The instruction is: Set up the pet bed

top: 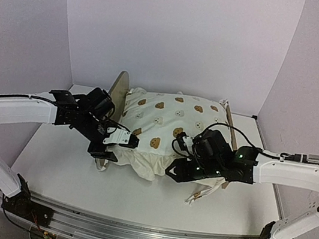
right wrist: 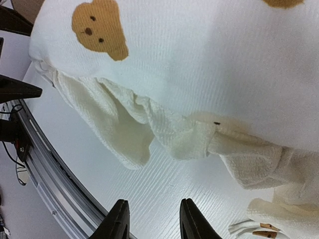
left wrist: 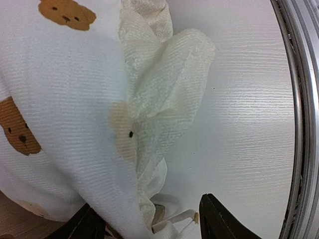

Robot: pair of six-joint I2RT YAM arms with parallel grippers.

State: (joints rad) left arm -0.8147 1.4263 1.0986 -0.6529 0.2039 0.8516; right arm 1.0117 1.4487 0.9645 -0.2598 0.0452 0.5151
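Cream bear-print duvet lies puffed over the pet bed at the middle of the white table, long axis left to right. Left gripper, jaws wide, sits at the near-left corner, ribbed hem slack between them. Right gripper, narrowly parted and empty, hovers at the near-right hem, less close.

White tbl carries pet bed, duvet edge spilling onto tbl.
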